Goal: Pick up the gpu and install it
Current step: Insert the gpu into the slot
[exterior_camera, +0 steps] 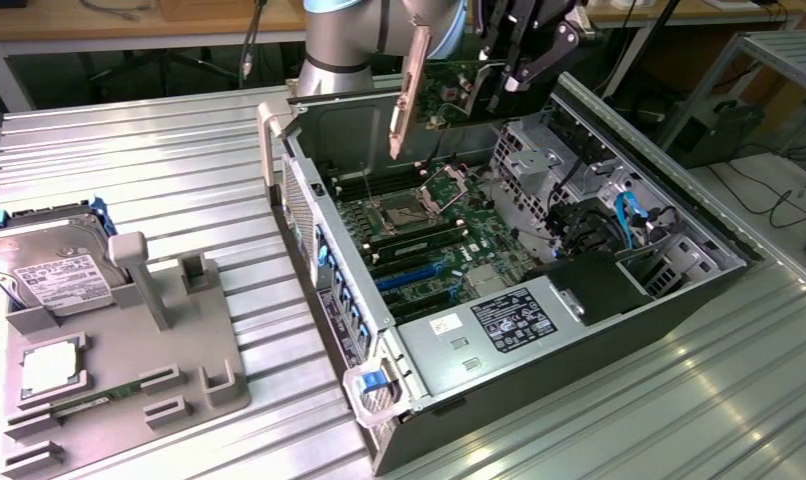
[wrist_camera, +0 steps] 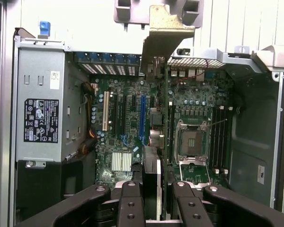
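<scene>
Fingers [wrist_camera: 131, 204] clamp the gpu [wrist_camera: 154, 170] edge-on above the motherboard [wrist_camera: 128, 118].

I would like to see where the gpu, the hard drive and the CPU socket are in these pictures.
gpu [exterior_camera: 446, 98], exterior view, on its green circuit board face.
hard drive [exterior_camera: 54, 278], exterior view, on its white label.
CPU socket [wrist_camera: 191, 142], wrist view, on the middle of the socket.

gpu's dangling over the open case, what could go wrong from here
1. The gpu hangs in the gripper above the open case. Its metal bracket points down and might snag the case's wall.
2. In the wrist view the gpu sits edge-on over the motherboard. If it is off line from the blue slot, it may hit nearby parts.
</scene>
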